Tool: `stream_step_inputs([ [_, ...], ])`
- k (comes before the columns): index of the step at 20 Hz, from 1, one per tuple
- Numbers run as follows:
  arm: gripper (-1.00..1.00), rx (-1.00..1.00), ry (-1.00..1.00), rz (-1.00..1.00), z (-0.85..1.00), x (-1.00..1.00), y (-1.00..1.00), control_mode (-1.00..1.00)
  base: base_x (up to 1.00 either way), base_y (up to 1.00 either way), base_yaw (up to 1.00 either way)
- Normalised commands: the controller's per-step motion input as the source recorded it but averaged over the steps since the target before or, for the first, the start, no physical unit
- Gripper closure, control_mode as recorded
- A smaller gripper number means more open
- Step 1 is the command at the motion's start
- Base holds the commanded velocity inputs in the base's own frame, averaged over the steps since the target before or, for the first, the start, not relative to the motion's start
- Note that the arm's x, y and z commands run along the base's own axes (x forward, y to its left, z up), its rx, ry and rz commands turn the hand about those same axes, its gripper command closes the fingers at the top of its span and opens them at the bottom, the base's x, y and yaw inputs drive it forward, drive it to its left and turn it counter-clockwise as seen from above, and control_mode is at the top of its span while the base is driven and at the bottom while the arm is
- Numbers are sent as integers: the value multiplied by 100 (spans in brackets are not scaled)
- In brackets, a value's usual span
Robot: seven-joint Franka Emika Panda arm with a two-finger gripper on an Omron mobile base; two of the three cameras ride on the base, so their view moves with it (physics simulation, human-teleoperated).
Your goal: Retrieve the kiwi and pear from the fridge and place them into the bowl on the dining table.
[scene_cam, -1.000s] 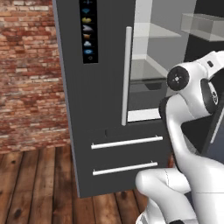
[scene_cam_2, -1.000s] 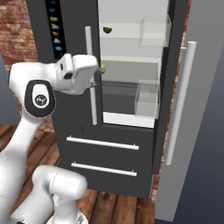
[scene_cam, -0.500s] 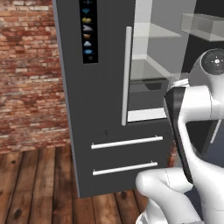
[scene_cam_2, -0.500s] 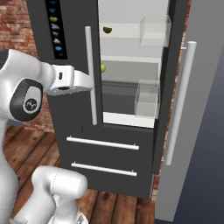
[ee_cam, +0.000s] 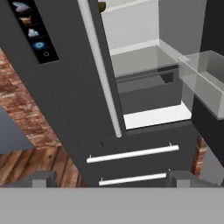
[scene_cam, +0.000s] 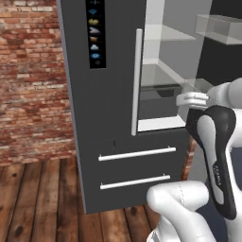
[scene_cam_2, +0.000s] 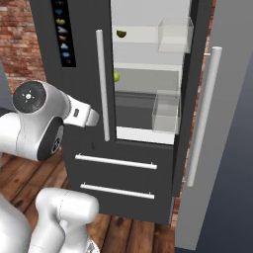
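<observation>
The fridge (scene_cam_2: 79, 99) stands ahead, its left door (scene_cam: 108, 118) shut and its right side open. On the top shelf lies the dark olive kiwi (scene_cam_2: 121, 33). One shelf lower, just behind the white bar handle (scene_cam_2: 102, 84), sits the yellow-green pear (scene_cam_2: 116, 76). The kiwi also peeks in at the top edge of the hand view (ee_cam: 101, 5). My gripper (ee_cam: 113, 177) is open and empty, held well short of the fridge and facing the shut door and the open compartment. My hand (scene_cam_2: 83, 113) hangs above drawer height, left of the handle. The bowl and dining table are out of view.
The open right door (scene_cam_2: 207, 123) swings out at the right, with clear bins (scene_cam_2: 174, 33) mounted on it. Two drawers with white bars (scene_cam_2: 116, 161) lie below the compartment. A brick wall (scene_cam: 28, 80) rises on the left above a wooden floor (scene_cam: 38, 203).
The arm has folded and the hand has dropped from chest height to beside the door handle, turning toward the fridge. The jaws stay wide open. The fridge and fruit have not moved.
</observation>
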Motion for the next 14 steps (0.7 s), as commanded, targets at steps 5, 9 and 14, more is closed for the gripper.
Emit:
stream_step_inputs([
  [5, -100, 4, -1, 8, 8, 9, 17, -100, 0, 0, 0],
  [9, -100, -2, 15, -1, 31, 19, 5, -100, 0, 0, 0],
  [14, -100, -6, 22, -2, 32, 26, 1, -100, 0, 0, 0],
])
